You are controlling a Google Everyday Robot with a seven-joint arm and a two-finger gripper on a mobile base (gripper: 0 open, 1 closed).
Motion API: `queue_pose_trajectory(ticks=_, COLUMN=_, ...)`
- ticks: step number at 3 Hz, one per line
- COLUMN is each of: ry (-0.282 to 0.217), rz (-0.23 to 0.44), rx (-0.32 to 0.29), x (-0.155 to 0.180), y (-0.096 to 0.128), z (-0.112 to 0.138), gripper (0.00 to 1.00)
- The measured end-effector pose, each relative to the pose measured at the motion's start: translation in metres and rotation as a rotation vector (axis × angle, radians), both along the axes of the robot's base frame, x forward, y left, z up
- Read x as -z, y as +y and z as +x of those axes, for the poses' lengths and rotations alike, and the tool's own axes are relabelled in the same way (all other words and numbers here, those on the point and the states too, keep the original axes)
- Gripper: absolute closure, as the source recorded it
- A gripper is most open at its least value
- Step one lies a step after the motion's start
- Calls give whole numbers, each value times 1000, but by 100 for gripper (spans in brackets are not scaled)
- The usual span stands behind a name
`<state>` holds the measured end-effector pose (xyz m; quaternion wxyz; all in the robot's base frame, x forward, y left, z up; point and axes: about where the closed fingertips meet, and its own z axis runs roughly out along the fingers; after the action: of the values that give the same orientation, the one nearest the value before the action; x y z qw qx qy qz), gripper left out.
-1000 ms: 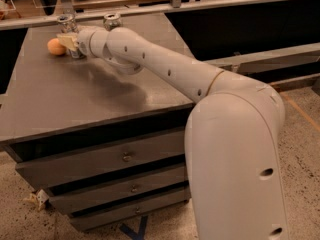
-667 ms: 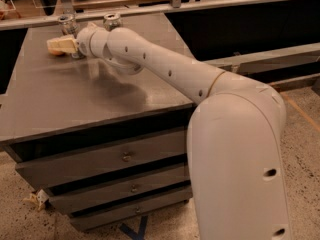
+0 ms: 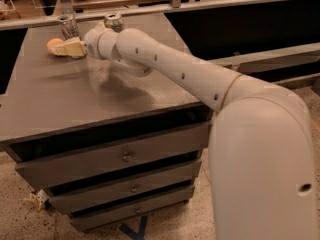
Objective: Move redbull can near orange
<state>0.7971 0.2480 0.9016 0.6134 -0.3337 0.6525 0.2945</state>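
The orange (image 3: 52, 45) lies at the far left of the grey cabinet top (image 3: 75, 99). My gripper (image 3: 67, 48) is low over the top, right next to the orange's right side, with the white arm stretching back to the right. The redbull can (image 3: 68, 27), slim and silver, stands upright just behind the gripper, apart from it. The gripper holds no can.
A second silver can (image 3: 113, 21) stands at the back edge, partly hidden behind my wrist. The cabinet has several drawers (image 3: 125, 156) below. A rail and dark shelving (image 3: 240, 29) run behind and to the right. The floor is speckled.
The gripper slid left in front of the orange, then came back a little to the right, so the orange shows again. The cans have not moved.
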Motion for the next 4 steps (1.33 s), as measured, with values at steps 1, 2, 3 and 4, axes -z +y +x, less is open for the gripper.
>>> queue_pose_trajectory(ticks=1, ry=-11, rz=-19, rx=-2, x=-4, y=-28, z=-18, gripper=0)
queue_pose_trajectory(ticks=2, ry=-9, rz=-46, rx=15, x=-7, y=-70, z=-40, gripper=0)
queue_pose_trajectory(ticks=3, ry=-13, rz=-66, rx=29, x=-15, y=-103, z=-59, gripper=0)
queue_pose_trajectory(ticks=4, ry=5, rz=-100, rx=77, x=-12, y=-135, z=-71, gripper=0)
